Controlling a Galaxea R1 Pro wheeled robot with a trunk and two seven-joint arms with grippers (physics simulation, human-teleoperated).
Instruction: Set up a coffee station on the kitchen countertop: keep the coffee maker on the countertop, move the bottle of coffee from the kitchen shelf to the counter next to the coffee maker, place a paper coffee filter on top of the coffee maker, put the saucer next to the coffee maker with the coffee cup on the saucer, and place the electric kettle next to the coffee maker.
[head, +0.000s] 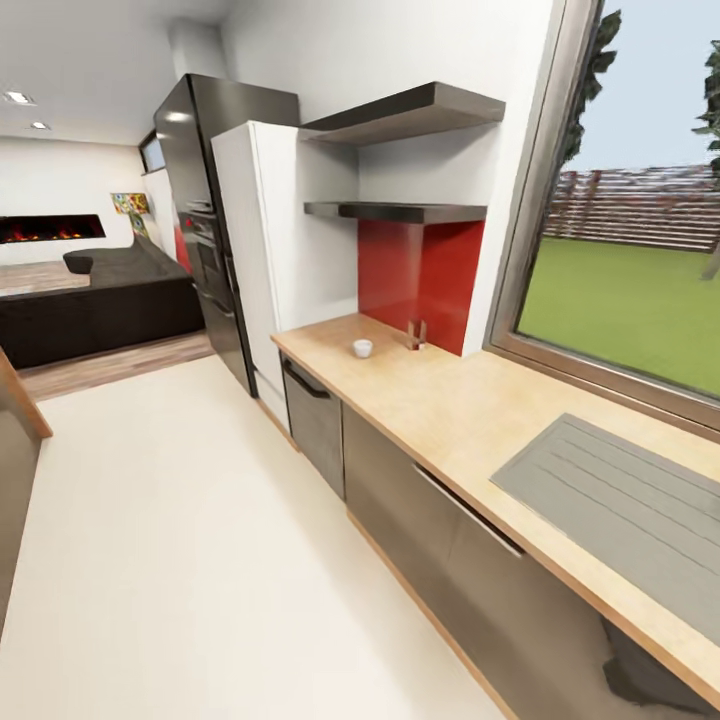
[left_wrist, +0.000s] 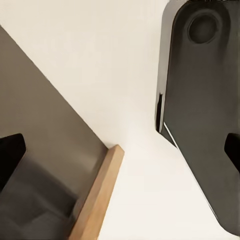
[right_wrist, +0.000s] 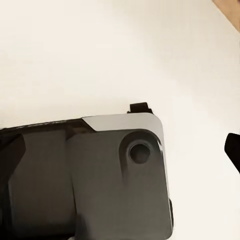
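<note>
The kitchen countertop (head: 450, 410) runs along the right wall under the window, pale wood over grey cabinets. A tiny white coffee cup (head: 362, 348) stands on its far end, in front of the red backsplash (head: 420, 268). The kitchen shelf (head: 400, 211) and a second one above it look bare from here. The coffee maker, bottle of coffee, paper coffee filter, saucer and electric kettle are out of view. My left gripper (left_wrist: 120, 152) is open above the floor, with nothing between its dark fingertips (left_wrist: 10, 155). My right gripper (right_wrist: 122, 147) is open too, over my own dark base (right_wrist: 100, 180).
A small brown upright object (head: 416, 335) stands by the backsplash, too small to identify. A grey drainboard (head: 620, 500) is set into the near counter. A white tall cabinet (head: 265, 250) and black oven tower (head: 205, 220) close the far end. The island bar's wooden edge (left_wrist: 97, 197) is at my left.
</note>
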